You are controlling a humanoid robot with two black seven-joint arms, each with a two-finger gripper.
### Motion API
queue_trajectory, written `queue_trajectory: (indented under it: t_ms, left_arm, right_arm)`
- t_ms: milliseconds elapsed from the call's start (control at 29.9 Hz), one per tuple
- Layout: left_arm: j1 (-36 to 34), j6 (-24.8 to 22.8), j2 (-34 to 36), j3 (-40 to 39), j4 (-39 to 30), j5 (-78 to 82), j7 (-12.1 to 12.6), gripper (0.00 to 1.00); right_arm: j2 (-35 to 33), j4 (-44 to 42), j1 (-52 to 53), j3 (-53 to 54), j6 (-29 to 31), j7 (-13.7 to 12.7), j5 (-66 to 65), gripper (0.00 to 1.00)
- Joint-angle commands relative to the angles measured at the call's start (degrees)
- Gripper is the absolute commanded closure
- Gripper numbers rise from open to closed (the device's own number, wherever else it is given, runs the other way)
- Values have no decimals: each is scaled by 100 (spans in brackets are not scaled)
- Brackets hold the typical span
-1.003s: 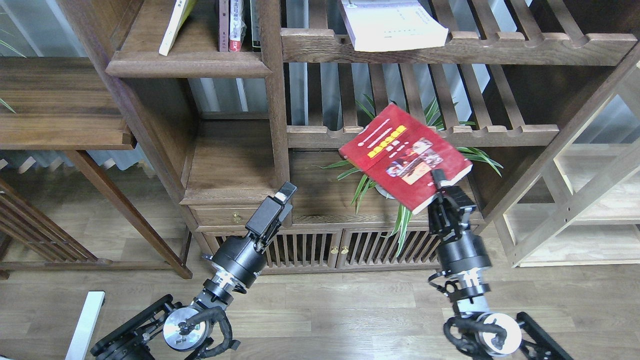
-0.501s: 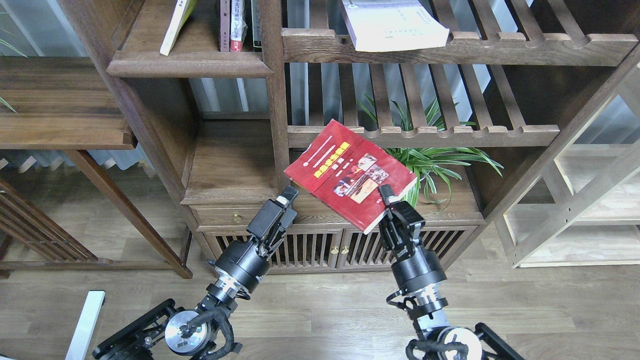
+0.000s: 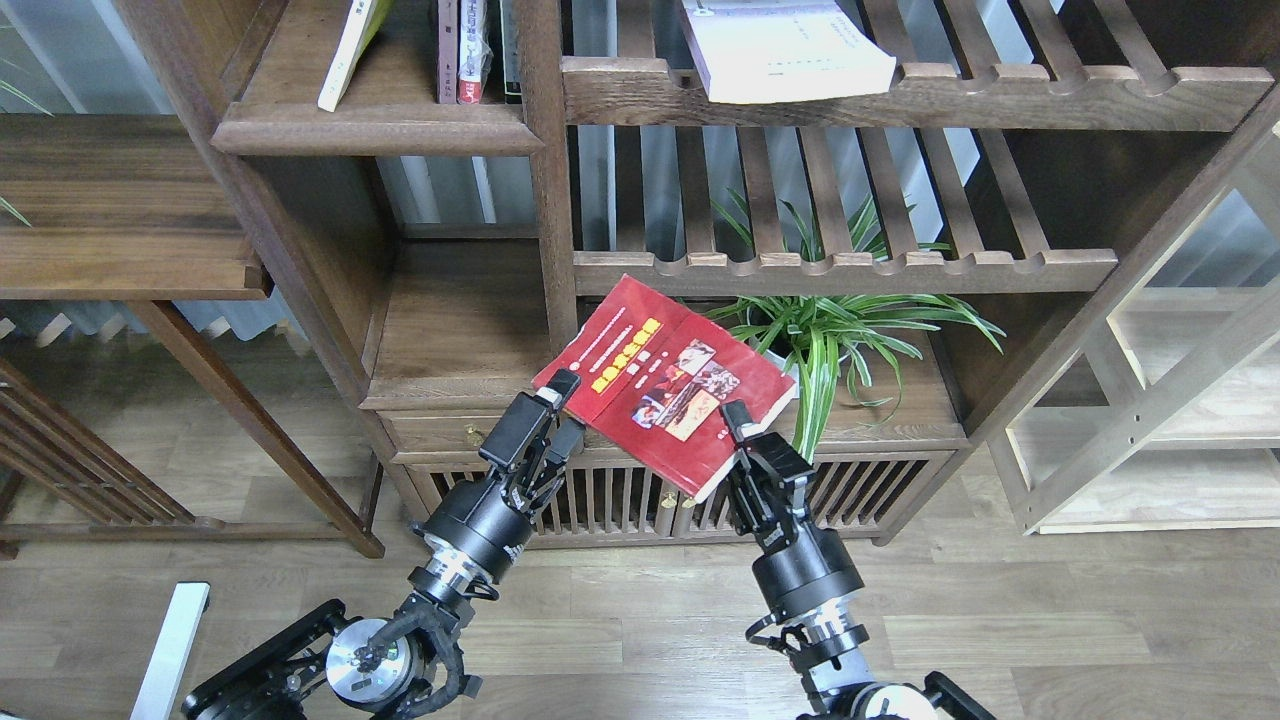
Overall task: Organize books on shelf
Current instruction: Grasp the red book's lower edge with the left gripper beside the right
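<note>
Right, my readout from the head camera:

Right gripper (image 3: 733, 425): clamped on the lower right corner of the red book (image 3: 665, 383), one finger lying on the cover, the other under it and hidden.

Red book: held in the air, cover up, tilted, in front of the bookcase's lower counter; its yellow title and cover photos face me.

Left gripper (image 3: 562, 388): at the book's near left corner, one fingertip over the cover. The fingers are spread wide, though they overlap from this angle.

Shelf (image 3: 375, 125): the solid dark-brown board at upper left, with a rounded front edge, well above the red book.

Yellow-green book (image 3: 347, 50): standing on that shelf, leaning to the right.

Other books (image 3: 470, 50): a few upright spines on the same shelf, against the vertical post.

White book (image 3: 790, 50): lying flat on the slatted rack (image 3: 900, 95) at upper right, overhanging its front rail.

Plant (image 3: 840, 330): green striped leaves just right of the red book, under the lower slatted rack.
</note>
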Motion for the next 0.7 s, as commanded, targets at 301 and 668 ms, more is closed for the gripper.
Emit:
queue_trajectory:
  t_ms: [301,668]
  left_arm:
    - [-31,0,0,23,118,-391,238,2]
    - [-31,0,0,93,74,-444,238,5]
  right_arm:
    - [0,0,-10,-437,1,-1,-1,97]
    - [0,0,-10,-613,1,-1,-80,97]
